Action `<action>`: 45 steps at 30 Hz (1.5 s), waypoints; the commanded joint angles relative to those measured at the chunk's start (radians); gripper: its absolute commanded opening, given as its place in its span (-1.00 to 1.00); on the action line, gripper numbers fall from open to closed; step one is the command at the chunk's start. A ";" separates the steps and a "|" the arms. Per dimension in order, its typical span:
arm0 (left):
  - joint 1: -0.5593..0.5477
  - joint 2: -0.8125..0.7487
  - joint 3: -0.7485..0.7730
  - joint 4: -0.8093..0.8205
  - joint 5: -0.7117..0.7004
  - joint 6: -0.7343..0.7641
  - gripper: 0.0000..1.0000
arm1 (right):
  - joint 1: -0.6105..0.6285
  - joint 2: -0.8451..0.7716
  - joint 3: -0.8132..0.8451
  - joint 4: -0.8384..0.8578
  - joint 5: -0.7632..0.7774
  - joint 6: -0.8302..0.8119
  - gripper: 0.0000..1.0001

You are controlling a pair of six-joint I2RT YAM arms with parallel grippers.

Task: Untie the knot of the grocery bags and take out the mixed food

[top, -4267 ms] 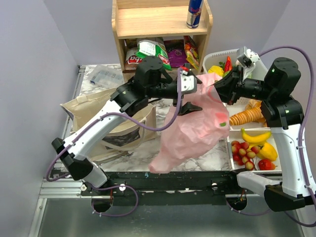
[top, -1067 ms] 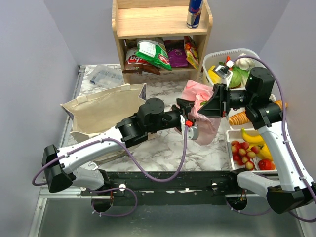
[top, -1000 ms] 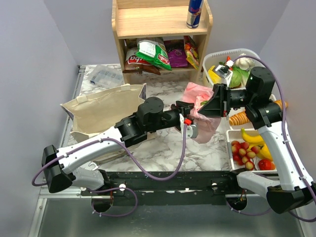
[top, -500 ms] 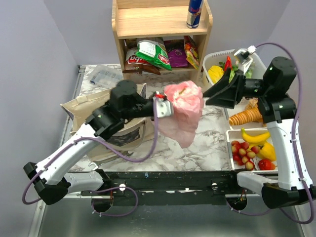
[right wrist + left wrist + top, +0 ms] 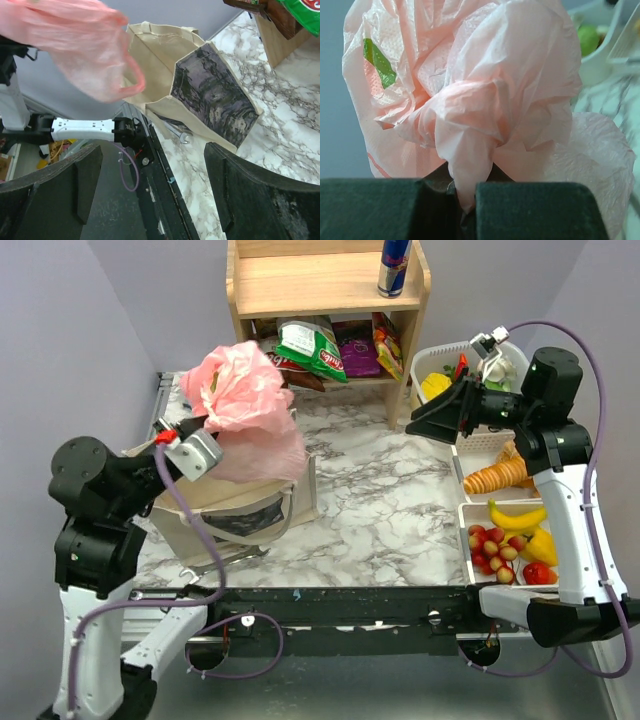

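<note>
The crumpled pink plastic bag (image 5: 245, 400) hangs in the air at the left, above the beige canvas tote (image 5: 240, 505). My left gripper (image 5: 215, 445) is shut on a pinched fold of it (image 5: 465, 192). I cannot pick out the knot in the bunched plastic (image 5: 485, 100). My right gripper (image 5: 415, 423) stands open and empty over the marble top, beside the white basket (image 5: 440, 355). Its view shows the tote (image 5: 200, 90) and the pink bag (image 5: 80, 45) far off. Mixed food lies at the right: a banana (image 5: 517, 515), a red pepper (image 5: 461, 368) and small red fruits (image 5: 490, 545).
A wooden shelf (image 5: 320, 290) at the back holds snack bags (image 5: 310, 345) and a can (image 5: 394, 265). White trays (image 5: 463, 540) line the right edge. A wrench (image 5: 182, 136) lies by the tote's near corner. A clear packet (image 5: 210, 392) sits back left.
The right gripper let go of the pink bag and opened. The left arm carried the bag from the table's middle up and left, over the tote.
</note>
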 commanded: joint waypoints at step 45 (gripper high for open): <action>0.796 0.603 -0.406 -0.462 -0.637 0.241 -0.33 | -0.003 0.030 -0.082 -0.022 0.014 -0.054 0.83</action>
